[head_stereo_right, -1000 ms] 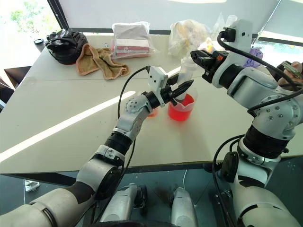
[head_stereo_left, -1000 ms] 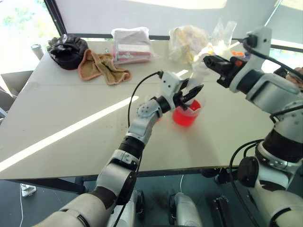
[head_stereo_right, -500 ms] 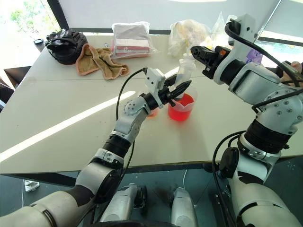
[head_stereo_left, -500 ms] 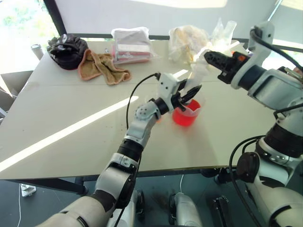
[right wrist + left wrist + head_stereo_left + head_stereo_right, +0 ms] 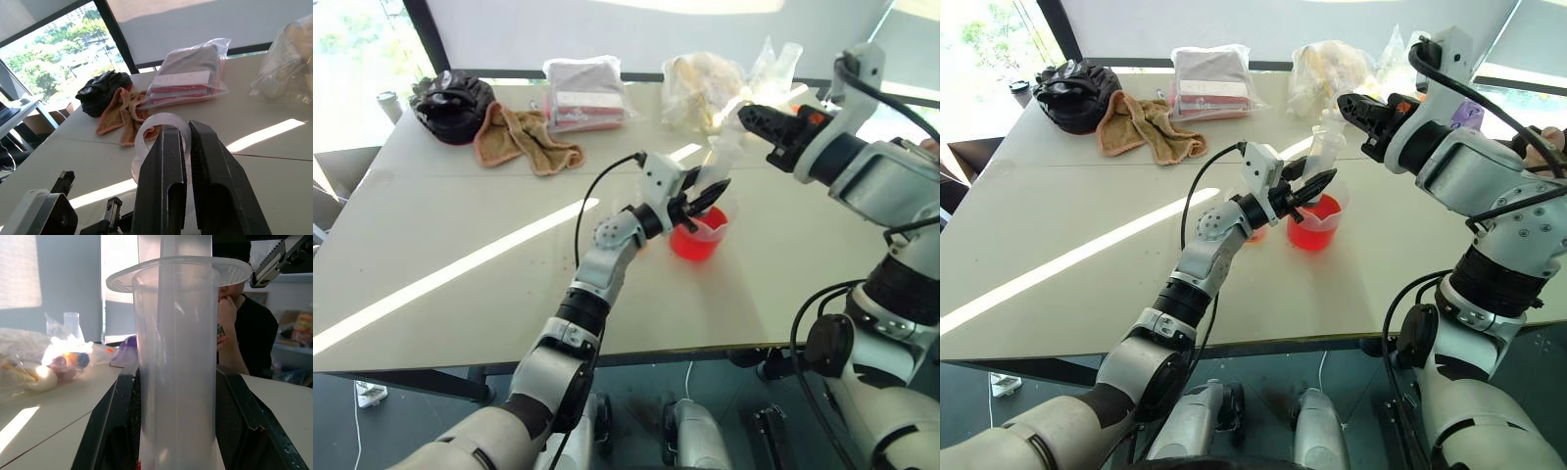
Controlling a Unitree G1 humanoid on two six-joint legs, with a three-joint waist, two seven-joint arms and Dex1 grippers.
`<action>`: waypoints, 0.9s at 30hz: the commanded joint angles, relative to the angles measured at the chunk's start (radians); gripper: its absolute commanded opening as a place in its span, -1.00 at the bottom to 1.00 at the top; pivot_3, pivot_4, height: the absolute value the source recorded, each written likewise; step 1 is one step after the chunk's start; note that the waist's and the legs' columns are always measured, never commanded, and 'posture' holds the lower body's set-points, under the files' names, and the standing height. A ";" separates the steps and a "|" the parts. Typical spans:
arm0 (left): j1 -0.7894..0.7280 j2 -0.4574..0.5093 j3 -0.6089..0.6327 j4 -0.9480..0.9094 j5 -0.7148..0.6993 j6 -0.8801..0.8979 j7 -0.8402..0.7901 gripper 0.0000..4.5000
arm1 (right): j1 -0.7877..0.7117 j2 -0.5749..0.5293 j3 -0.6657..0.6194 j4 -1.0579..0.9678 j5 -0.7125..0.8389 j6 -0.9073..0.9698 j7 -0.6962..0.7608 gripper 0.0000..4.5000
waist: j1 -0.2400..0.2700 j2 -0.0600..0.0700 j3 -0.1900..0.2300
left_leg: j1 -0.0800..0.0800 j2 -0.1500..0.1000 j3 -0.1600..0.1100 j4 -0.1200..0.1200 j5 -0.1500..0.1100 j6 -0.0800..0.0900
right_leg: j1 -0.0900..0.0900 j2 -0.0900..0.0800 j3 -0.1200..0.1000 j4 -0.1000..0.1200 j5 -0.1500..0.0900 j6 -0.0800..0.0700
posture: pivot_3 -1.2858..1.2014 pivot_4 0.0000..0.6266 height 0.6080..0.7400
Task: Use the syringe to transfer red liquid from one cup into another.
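While both end effectors clamp the syringe [image 5: 1320, 157], beaker [image 5: 1315, 221] sits mid-table [image 5: 1087, 196], open surface around

Syringe [image 5: 178, 362] tip cut off; smaller cup [image 5: 1255, 233] mostly behind left arm.

Both arms are built of silver-grey rounded shells joined by black rings and collars at the joints. The left arm [image 5: 602, 259] carries a white boxy wrist housing, with a thin black cable looping from it back along the forearm. The right arm [image 5: 1489, 196] is bulkier, with small screws dotting its shell and thick black cables arching over the white wrist block. Each ends in black fingers; the left gripper [image 5: 710, 194] and right gripper [image 5: 1349, 104] show ribbed inner pads.
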 commanded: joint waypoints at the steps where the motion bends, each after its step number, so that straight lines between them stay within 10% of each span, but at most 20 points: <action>1: 0.007 -0.042 -0.048 0.019 0.011 0.007 -0.017 -0.38 | -0.064 -0.019 -0.035 -0.051 0.054 -0.066 0.008 -0.99 | 0.000 0.000 0.000 | 0.000 0.000 0.000 0.000 0.000 0.000 | 0.000 0.000 0.000 0.000 0.000 0.000 | 0.03 -0.52 1.00; 8: -0.002 -0.046 -0.047 0.027 0.012 -0.009 -0.015 -0.38 | -0.051 -0.029 -0.024 -0.061 0.062 -0.067 0.016 -0.99 | 0.000 0.000 0.000 | 0.000 0.000 0.000 0.000 -0.001 -0.001 | 0.000 0.000 0.000 0.000 0.000 0.000 | 0.03 -0.52 1.00; 15: -0.022 -0.050 -0.033 0.035 0.002 -0.028 0.002 -0.38 | -0.007 -0.077 0.012 -0.074 0.087 -0.032 0.056 0.39 | 0.002 0.000 0.000 | 0.000 0.000 0.000 0.000 -0.001 -0.001 | 0.000 0.000 0.000 -0.001 0.000 0.000 | 0.03 -0.52 1.00; 27: -0.074 -0.044 -0.005 0.066 -0.007 -0.075 0.088 -0.38 | 0.091 -0.322 -0.047 -0.044 0.146 -0.034 0.273 0.39 | 0.003 0.000 0.000 | -0.001 0.000 0.000 0.000 -0.001 0.002 | 0.000 -0.001 0.000 -0.003 -0.001 -0.002 | 0.03 -0.52 1.00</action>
